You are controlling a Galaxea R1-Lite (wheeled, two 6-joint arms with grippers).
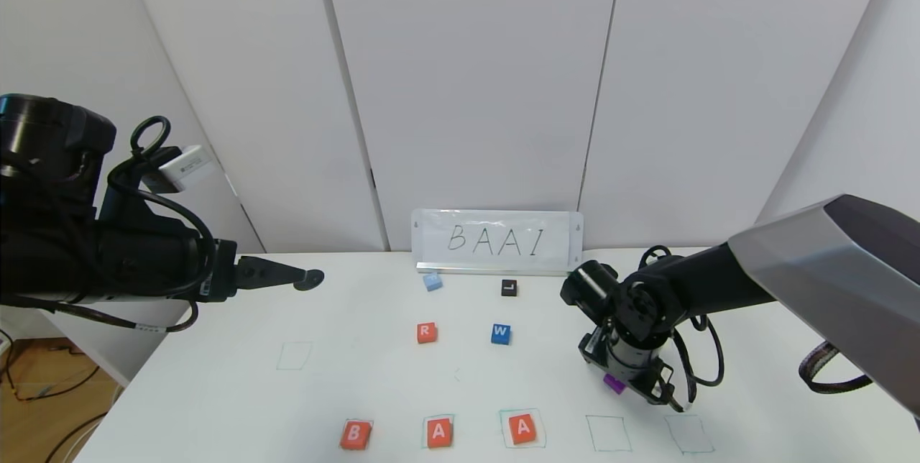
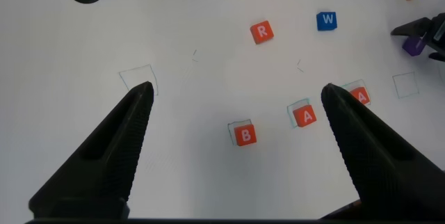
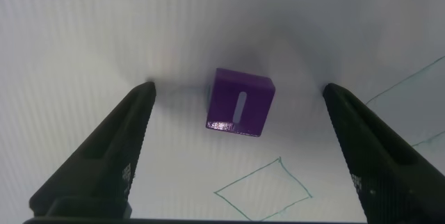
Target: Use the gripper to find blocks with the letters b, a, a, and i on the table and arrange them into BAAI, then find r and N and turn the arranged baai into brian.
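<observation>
Orange-red blocks B [image 1: 355, 434], A [image 1: 439, 432] and A [image 1: 522, 428] lie in a row on green squares at the front of the white table [image 1: 215, 391]. The purple I block [image 1: 614, 382] lies on the table to their right, behind an empty green square. My right gripper [image 1: 627, 385] hangs over it, open; in the right wrist view the purple block [image 3: 240, 102] lies between the spread fingers [image 3: 125, 140], untouched. The orange-red R block [image 1: 426, 333] lies mid-table. My left gripper [image 1: 309, 278] is raised at the left, open and empty [image 2: 236, 90].
A blue W block [image 1: 501, 333], a black L block [image 1: 509, 288] and a light blue block [image 1: 432, 281] lie behind the row. A BAAI sign [image 1: 496, 241] stands at the back. Empty green squares [image 1: 609, 433] [image 1: 688, 434] follow the second A; another [image 1: 295, 355] lies left.
</observation>
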